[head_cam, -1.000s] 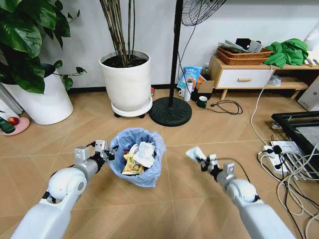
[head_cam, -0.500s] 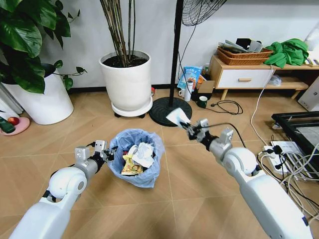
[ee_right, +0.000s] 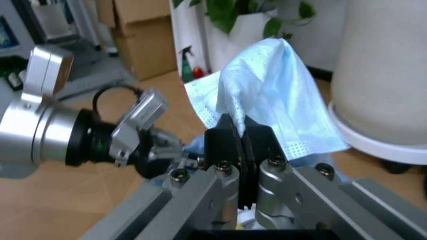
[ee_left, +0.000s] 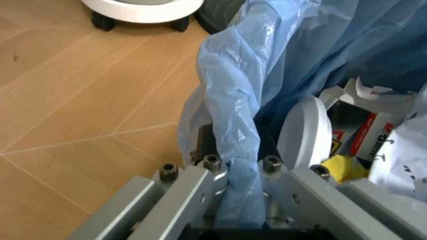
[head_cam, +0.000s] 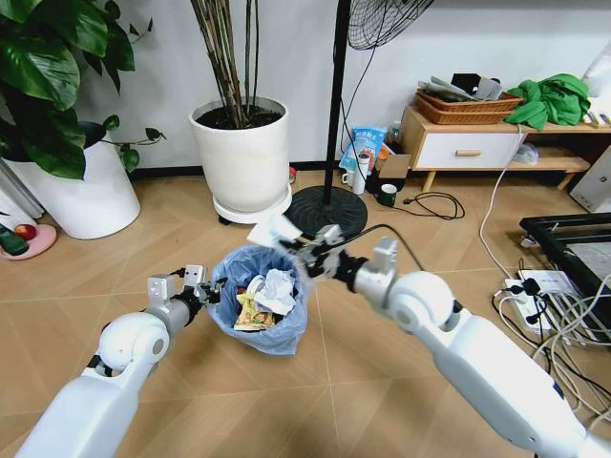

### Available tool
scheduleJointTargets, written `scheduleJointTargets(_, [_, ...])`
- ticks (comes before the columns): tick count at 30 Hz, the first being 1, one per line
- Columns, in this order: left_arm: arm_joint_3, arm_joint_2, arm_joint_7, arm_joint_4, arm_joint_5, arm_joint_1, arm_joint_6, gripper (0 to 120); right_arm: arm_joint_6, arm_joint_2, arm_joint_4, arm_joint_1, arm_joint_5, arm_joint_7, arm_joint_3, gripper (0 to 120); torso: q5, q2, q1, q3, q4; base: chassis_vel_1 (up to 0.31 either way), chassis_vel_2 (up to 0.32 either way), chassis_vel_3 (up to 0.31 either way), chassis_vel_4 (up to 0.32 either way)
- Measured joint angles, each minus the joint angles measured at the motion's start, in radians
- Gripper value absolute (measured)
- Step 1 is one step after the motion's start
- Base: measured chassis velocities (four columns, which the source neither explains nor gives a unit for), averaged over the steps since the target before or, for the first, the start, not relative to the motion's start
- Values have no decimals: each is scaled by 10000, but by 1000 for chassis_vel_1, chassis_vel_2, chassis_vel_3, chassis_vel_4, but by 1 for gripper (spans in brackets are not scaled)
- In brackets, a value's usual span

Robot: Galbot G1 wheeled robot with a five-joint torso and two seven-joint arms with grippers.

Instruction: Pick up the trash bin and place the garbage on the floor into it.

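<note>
Head view: left gripper clamped on bag-lined rim of trash bin, bin standing upright on floor, mouth facing up. Several pieces of garbage already inside. Right gripper pinched on pale blue face mask, held just above far rim, mask hanging from jaws, long axis roughly level. Release not yet done. No other litter visible on surrounding floor.

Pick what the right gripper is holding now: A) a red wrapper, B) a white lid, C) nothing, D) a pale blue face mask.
D: the right gripper is shut on a pale blue face mask, held above the bin, whose bag rim the left gripper is clamping.
</note>
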Motion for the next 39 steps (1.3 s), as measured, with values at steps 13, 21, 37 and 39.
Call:
scheduleJointTargets(13, [63, 42, -18, 86, -69, -176, 15, 0, -121, -46, -206, 76, -495, -93, -690, 13, 6, 0, 0, 0, -2, 0, 0, 0, 0])
scheduleJointTargets(21, [201, 32, -19, 125, -85, -314, 18, 0, -74, -27, -299, -61, -694, -69, -634, 48, 5, 0, 0, 0, -2, 0, 0, 0, 0])
scheduleJointTargets(37, [126, 19, -13, 59, -84, -187, 18, 0, -39, 80, -240, -139, -431, 350, 241, 100, 6, -1, 0, 0, -1, 0, 0, 0, 0])
scheduleJointTargets(39, [91, 9, -14, 46, -81, -169, 16, 0, -40, 147, -238, -287, -423, 521, 717, 100, 5, -1, 0, 0, -1, 0, 0, 0, 0])
